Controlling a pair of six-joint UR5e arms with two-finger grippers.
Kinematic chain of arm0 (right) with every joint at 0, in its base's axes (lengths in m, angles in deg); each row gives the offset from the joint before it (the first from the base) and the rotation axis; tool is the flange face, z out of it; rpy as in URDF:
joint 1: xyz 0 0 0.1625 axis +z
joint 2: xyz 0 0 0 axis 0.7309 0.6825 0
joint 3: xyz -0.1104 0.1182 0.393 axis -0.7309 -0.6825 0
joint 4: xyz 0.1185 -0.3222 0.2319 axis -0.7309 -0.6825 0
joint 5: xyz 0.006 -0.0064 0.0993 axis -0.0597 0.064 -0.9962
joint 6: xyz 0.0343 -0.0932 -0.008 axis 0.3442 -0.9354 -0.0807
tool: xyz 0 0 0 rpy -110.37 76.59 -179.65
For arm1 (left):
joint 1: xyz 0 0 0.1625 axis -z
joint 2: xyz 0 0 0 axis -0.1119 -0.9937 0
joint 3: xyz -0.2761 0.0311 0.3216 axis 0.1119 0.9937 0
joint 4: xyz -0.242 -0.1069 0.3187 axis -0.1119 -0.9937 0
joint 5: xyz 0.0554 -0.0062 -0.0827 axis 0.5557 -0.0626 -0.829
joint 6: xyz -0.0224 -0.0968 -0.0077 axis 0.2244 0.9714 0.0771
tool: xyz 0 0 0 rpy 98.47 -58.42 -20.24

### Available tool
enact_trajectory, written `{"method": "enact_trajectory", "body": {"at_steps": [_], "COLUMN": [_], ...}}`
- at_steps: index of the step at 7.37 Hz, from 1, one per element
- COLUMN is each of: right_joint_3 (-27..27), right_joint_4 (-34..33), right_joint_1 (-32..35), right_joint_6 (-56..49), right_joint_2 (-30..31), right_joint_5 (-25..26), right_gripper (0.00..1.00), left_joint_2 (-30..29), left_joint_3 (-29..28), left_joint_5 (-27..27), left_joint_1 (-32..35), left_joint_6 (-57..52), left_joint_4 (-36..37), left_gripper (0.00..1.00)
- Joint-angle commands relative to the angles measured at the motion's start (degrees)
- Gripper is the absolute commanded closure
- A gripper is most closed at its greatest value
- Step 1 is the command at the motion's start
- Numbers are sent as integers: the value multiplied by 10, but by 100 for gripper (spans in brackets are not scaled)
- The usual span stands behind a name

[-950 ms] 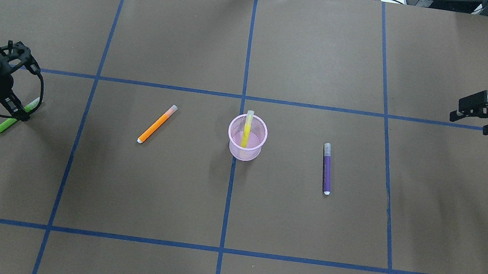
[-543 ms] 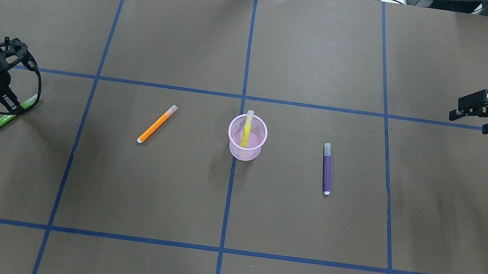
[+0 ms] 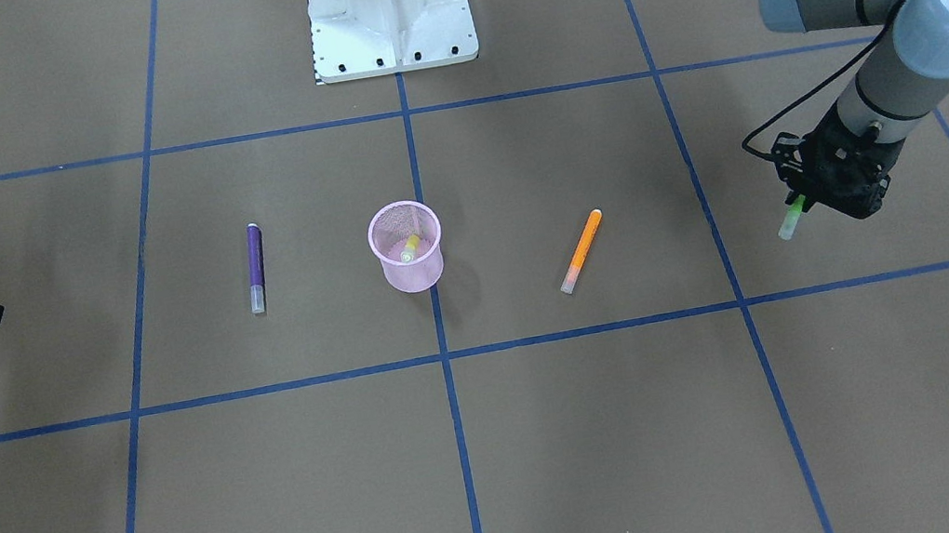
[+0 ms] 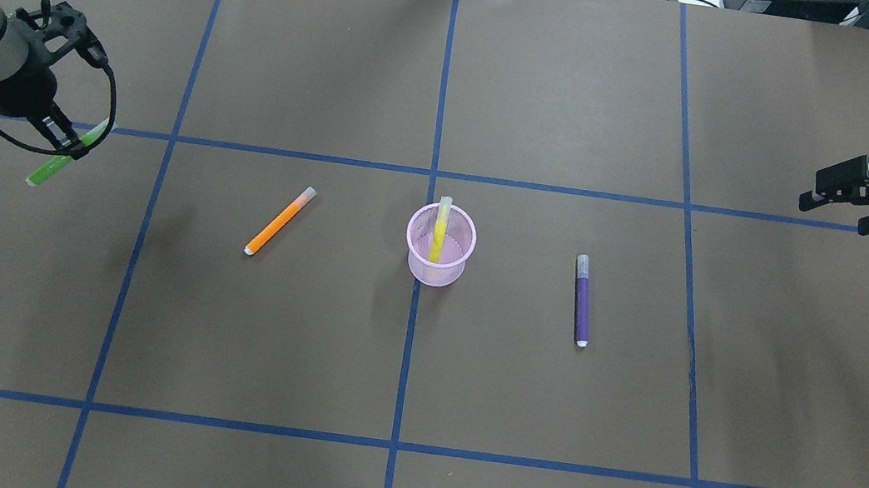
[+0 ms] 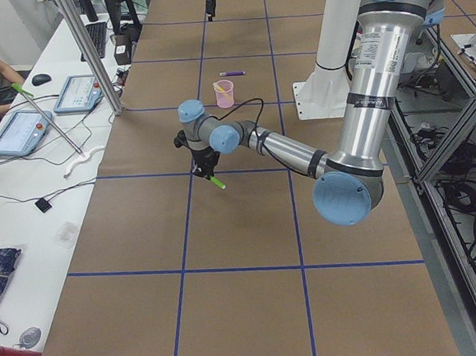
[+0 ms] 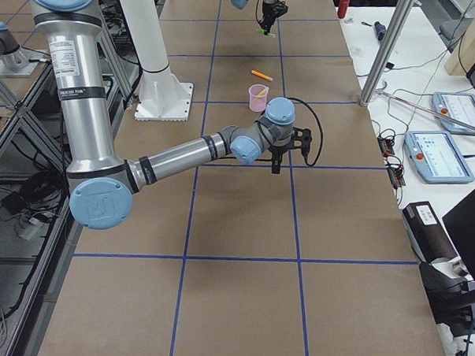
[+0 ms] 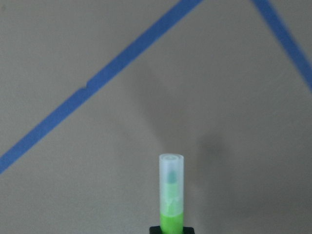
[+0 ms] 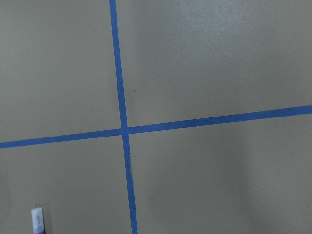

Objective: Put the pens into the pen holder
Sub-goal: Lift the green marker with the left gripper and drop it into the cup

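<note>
Overhead exterior view puts the pink pen holder [image 4: 443, 275] upright at the middle of the table [image 4: 589, 88], right on the central blue tape line [image 4: 443, 94], with the yellow pen [image 4: 440, 232] standing inside it, cap end poking over the far rim. The orange pen [image 4: 280, 221] lies slanted on the paper to the holder's left, and the purple pen [image 4: 582, 301] lies to its right, pointing near to far; both are well apart from the cup. Far out on the left, the green pen [image 4: 64, 156] is pinched near its middle by the closed fingers of the left gripper [image 4: 70, 143], tilted and held clear of the paper. The right gripper [image 4: 835, 209] hovers at the far right edge, jaws spread apart and holding nothing. The robot's white base [image 3: 389, 6] sits at the near edge.
</note>
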Motion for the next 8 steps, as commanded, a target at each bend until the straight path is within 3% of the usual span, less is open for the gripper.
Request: {"method": "enact_trajectory", "body": {"at_steps": [1, 2, 4, 6, 7, 8], "right_joint_3": [0, -1, -4, -5, -6, -6], "right_joint_4": [0, 0, 0, 0, 0, 0], "right_joint_1": [0, 0, -1, -1, -2, -2], "right_joint_6": [0, 0, 1, 3, 3, 3], "right_joint_2": [-2, -4, -7, -10, -16, -17], "right_joint_5": [7, 9, 9, 11, 11, 12], "right_gripper": [0, 0, 0, 0, 0, 0], "left_joint_2": [-89, -141, -228, -249, -250, -257], "left_joint_3": [21, 16, 22, 22, 19, -7], "left_joint_5": [16, 24, 119, 328, 404, 427], "left_joint_1": [-8, -37, -120, -211, -249, -283], "left_joint_6": [10, 70, 150, 152, 155, 207], "left_joint_4": [6, 6, -23, -106, -148, -176], "left_gripper": [100, 100, 100, 100, 100, 100]}}
